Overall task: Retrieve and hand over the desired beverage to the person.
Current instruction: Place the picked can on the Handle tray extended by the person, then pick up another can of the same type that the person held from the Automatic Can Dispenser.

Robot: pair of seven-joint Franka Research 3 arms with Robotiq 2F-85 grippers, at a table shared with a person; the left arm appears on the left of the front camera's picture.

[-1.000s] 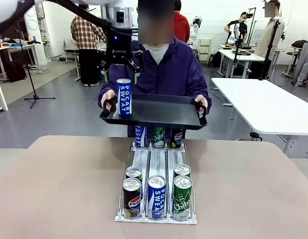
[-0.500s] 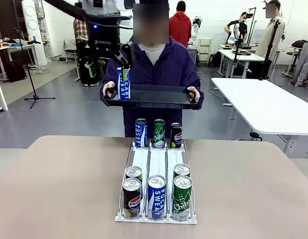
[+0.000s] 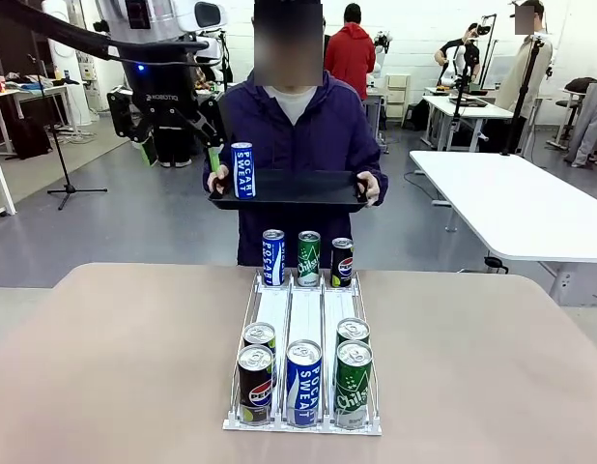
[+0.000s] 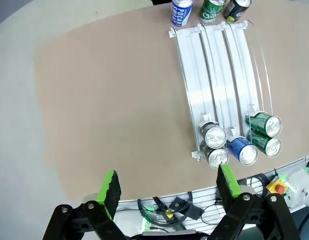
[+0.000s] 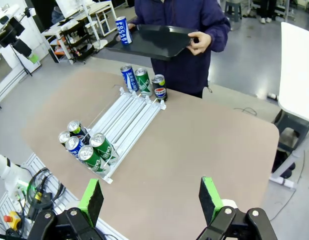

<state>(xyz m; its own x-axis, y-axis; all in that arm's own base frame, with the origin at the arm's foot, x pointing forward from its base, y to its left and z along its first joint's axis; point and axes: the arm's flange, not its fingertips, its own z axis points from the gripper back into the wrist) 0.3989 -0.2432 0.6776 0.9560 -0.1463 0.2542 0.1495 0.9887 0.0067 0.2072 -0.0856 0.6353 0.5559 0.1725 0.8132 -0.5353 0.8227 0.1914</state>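
Blue-and-white Pocari Sweat can [image 3: 242,170] stands upright on the flat black plastic tray [image 3: 308,191] held by the person in the dark purple jacket [image 3: 308,126]. It sits well away from the left gripper [image 3: 181,147], outside the jaws.

Judgement: delivery looks made. Withdraw upward and sideways, clear of can and tray.

Left jaws are wide apart and empty. Right gripper [image 5: 150,192] is likewise, above the brown table [image 5: 194,140].
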